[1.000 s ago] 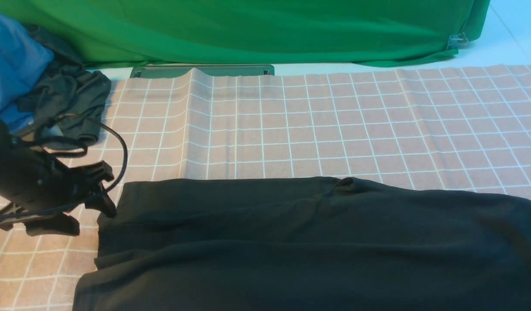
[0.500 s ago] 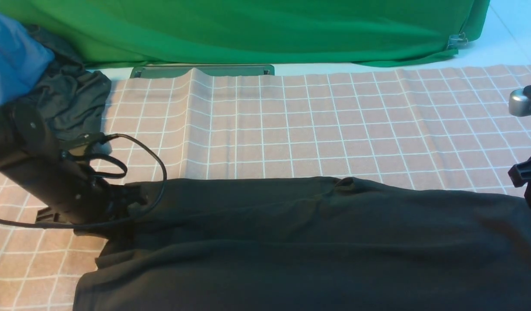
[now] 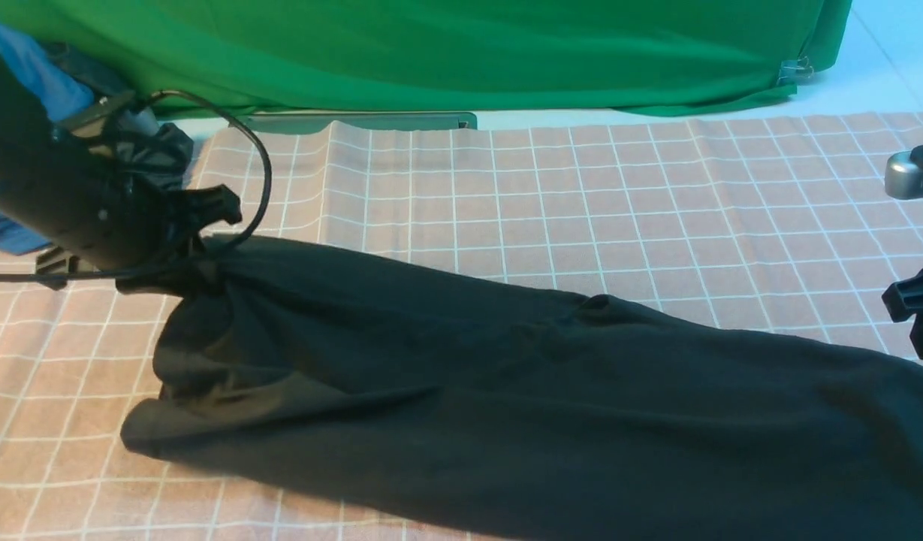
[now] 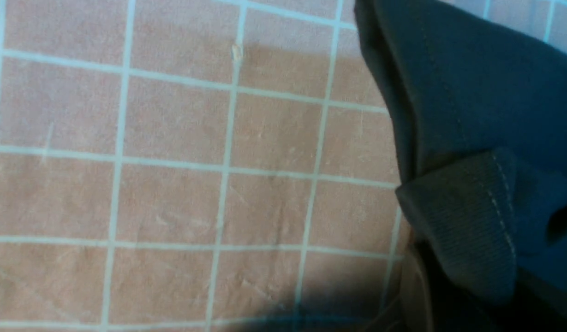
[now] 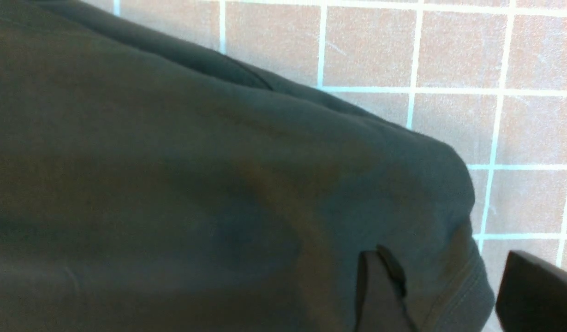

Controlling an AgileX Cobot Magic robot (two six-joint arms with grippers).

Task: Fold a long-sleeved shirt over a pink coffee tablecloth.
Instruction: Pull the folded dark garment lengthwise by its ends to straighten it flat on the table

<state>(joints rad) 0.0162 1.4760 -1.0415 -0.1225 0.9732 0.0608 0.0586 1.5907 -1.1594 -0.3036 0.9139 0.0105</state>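
Bg: big green cloth (image 3: 431, 52) hangs across the far side, creased, hem pooling on a pale blue-white surface (image 3: 874, 75). Small metal clip (image 3: 793, 71) at its bottom right corner. Flat grey-green bar (image 3: 356, 122) lies just below the hem, left of centre. Far left: blue garment (image 3: 59, 90) & dark grey garment (image 3: 164, 150) heaped together. Light soft, even.

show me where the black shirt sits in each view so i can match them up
front view: black shirt spans the lower half, one corner pinched in the left gripper.
left wrist view: at one edge of the picture, ribbed hem showing.
right wrist view: fills most of the picture.
shared landmark: the pink gridded tablecloth under it.
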